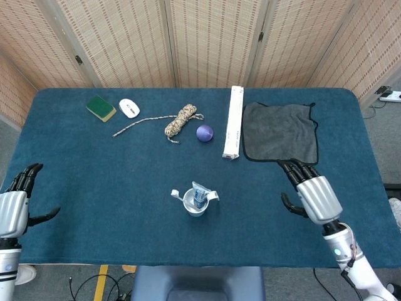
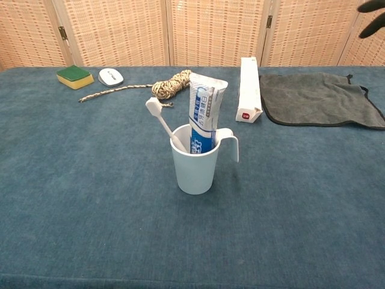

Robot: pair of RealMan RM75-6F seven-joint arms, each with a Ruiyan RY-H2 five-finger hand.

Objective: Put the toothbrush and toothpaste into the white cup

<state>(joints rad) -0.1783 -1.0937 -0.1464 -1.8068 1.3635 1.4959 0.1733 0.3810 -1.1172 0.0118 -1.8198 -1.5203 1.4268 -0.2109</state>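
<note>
The white cup (image 2: 194, 168) (image 1: 195, 206) stands upright near the table's front middle. A blue and white toothpaste tube (image 2: 204, 114) (image 1: 200, 195) stands in it, beside a white toothbrush (image 2: 162, 122) (image 1: 178, 196) leaning out to the left. My right hand (image 1: 313, 194) is open with spread fingers, well to the right of the cup near the table's front right; only two dark fingertips (image 2: 373, 12) of it show in the chest view. My left hand (image 1: 15, 204) hangs open at the table's left front edge, holding nothing.
A grey cloth (image 1: 280, 133) lies at the back right, with a long white box (image 1: 233, 121) to its left. Further left sit a purple ball (image 1: 205, 132), a coiled rope (image 1: 178, 121), a white mouse-like item (image 1: 128, 108) and a green sponge (image 1: 101, 107).
</note>
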